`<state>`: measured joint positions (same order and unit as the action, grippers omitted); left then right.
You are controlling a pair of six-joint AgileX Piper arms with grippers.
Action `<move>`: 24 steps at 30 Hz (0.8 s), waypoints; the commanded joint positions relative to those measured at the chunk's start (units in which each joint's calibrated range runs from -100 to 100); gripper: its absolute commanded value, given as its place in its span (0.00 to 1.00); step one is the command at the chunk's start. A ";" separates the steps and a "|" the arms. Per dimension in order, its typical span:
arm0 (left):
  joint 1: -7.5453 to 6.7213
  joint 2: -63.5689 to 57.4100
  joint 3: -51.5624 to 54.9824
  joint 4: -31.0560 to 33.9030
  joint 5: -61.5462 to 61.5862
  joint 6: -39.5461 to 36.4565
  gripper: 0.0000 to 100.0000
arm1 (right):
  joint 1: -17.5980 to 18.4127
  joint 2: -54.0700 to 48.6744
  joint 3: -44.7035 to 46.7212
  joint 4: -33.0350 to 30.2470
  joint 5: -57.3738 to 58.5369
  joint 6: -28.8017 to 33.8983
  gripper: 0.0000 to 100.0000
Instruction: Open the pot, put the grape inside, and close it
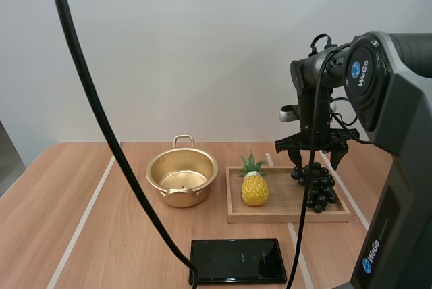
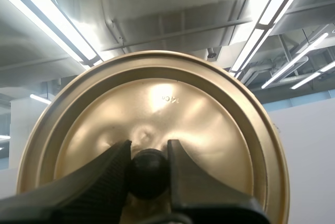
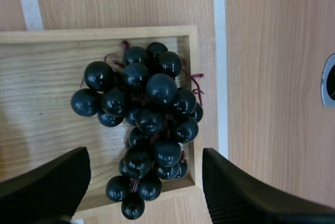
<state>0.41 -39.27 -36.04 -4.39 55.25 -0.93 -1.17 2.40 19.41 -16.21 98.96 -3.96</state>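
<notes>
Right gripper [image 1: 316, 159] poised right over the bunch of grapes [image 1: 318, 184], and it is wide open: 2 black fingers spread well apart, nothing between them. From the right wrist view, the fingers [image 3: 47, 182] stand on either side of the bunch [image 3: 144, 124], clear of the berries.

The grapes are dark, almost black, on reddish stems. They lie in the right end of the wooden tray [image 1: 283, 216], tucked into a corner, with the lowest berries over the tray's rim [image 3: 52, 36]. Sharing the tray is a toy pineapple [image 1: 255, 184], yellow with a green crown, standing upright in the left half, apart from the grapes.

Over to the pot [image 1: 182, 177]: gold, 2 small handles, lid off and mouth open. It sits on the table [image 1: 67, 201] just beside the tray's left end. Pot and tray do not touch.

And the lid [image 2: 172, 98]? The left wrist view has it. The left gripper [image 2: 149, 153] is clamped on the black knob [image 2: 149, 174], 1 finger pressed to each side, tips narrowed right down onto it. The gold disc faces the camera, its round rim and raised centre plain to see.

Nearer the arms' bases, a black flat device [image 1: 236, 260] with a glossy face lies on the table, in front of the tray and well apart from the pot.
</notes>
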 commanded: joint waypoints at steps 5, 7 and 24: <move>0.10 -0.16 -0.27 0.42 2.69 -0.83 0.00 | -0.24 2.00 0.20 -1.65 -1.16 -0.20 1.00; 0.10 -0.16 -0.27 0.42 2.69 -0.83 0.00 | -0.24 2.55 0.20 -1.65 -2.07 -0.20 1.00; 0.10 -0.16 -0.27 0.53 4.50 -0.83 0.00 | -0.24 9.42 0.20 -2.77 -6.11 -0.20 1.00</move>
<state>0.41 -39.27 -36.04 -4.27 60.52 -1.14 -1.17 11.03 19.41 -19.10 93.37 -3.96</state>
